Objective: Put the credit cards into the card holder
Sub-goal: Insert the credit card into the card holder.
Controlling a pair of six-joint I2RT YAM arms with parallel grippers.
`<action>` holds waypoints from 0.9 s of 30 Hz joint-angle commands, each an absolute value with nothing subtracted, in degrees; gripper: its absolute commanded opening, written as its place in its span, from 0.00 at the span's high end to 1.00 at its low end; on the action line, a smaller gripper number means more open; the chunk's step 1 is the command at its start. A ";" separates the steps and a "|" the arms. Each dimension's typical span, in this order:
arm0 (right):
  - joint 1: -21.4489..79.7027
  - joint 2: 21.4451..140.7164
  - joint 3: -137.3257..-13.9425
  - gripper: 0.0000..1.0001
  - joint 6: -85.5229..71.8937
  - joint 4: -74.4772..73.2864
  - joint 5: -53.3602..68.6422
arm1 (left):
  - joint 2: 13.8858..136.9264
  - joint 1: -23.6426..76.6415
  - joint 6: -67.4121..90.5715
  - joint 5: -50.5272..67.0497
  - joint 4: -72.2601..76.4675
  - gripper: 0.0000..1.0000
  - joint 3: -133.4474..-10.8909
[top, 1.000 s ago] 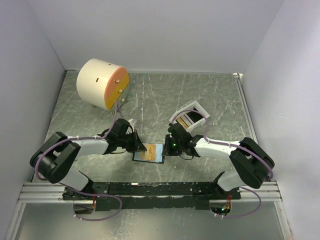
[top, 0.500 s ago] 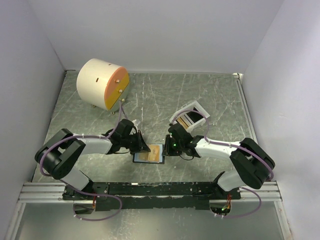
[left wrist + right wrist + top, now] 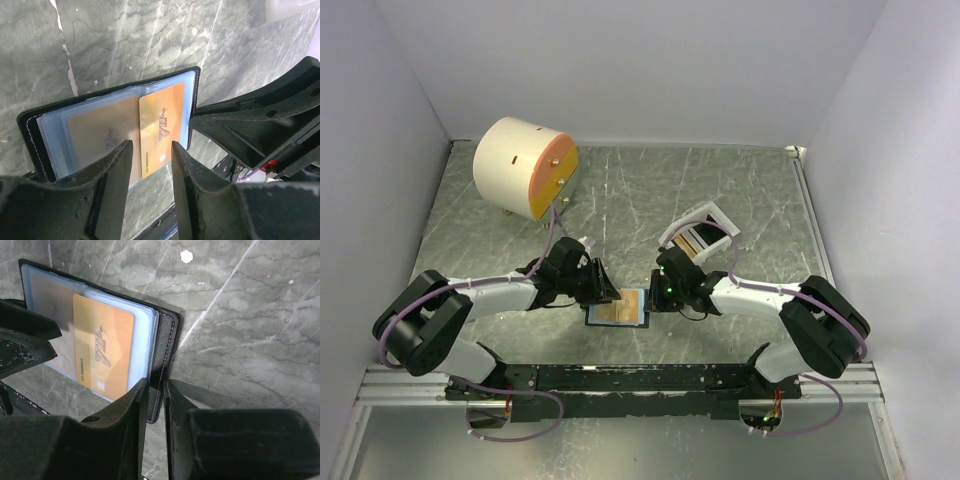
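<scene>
Two cards were noted in the open card holder (image 3: 617,309), which lay flat on the table (image 3: 720,190) between the two arms. One, a tan card (image 3: 100,132), sat fully behind a clear sleeve on the page farther from the right arm. The orange card (image 3: 162,125) lay beside it, and its near end appeared to stick out past the sleeve's edge, so seating was judged incomplete.

The left gripper (image 3: 151,150) hung over that end with its jaws apart, one finger to either side, clamping nothing. This stance would suit a push inward.

The right gripper (image 3: 155,387) was closed narrowly on the holder's black cover edge, apparently to stop the case sliding or folding shut.

Further cards appeared to remain in the white tray (image 3: 700,232) behind the right arm.
</scene>
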State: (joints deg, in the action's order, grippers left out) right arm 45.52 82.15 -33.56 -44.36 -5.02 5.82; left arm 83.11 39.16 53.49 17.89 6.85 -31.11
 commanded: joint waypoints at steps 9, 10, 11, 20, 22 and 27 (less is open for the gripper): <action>46.20 83.52 -32.74 0.81 -44.12 -7.23 6.09 | 84.43 39.96 55.37 18.78 10.61 0.50 -30.93; 46.16 83.60 -32.84 0.81 -44.12 -7.19 6.21 | 85.00 40.01 55.51 18.88 11.10 0.49 -30.79; 46.22 83.74 -32.93 0.81 -44.13 -7.28 6.32 | 85.28 40.04 55.66 19.02 11.67 0.49 -30.62; 46.28 83.53 -32.17 0.82 -44.71 -6.63 6.25 | 87.72 41.21 57.60 20.28 15.95 0.51 -29.94; 46.28 83.73 -32.16 0.82 -44.74 -6.42 6.38 | 88.10 41.81 57.81 20.24 15.35 0.54 -30.77; 46.35 83.78 -32.47 0.82 -44.89 -6.42 6.44 | 88.44 44.07 58.32 19.26 14.63 0.56 -32.41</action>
State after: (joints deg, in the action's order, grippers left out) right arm 45.54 82.43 -33.54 -44.64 -4.58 6.66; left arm 87.74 42.15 57.52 18.85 13.52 -30.59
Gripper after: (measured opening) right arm 0.183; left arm 0.448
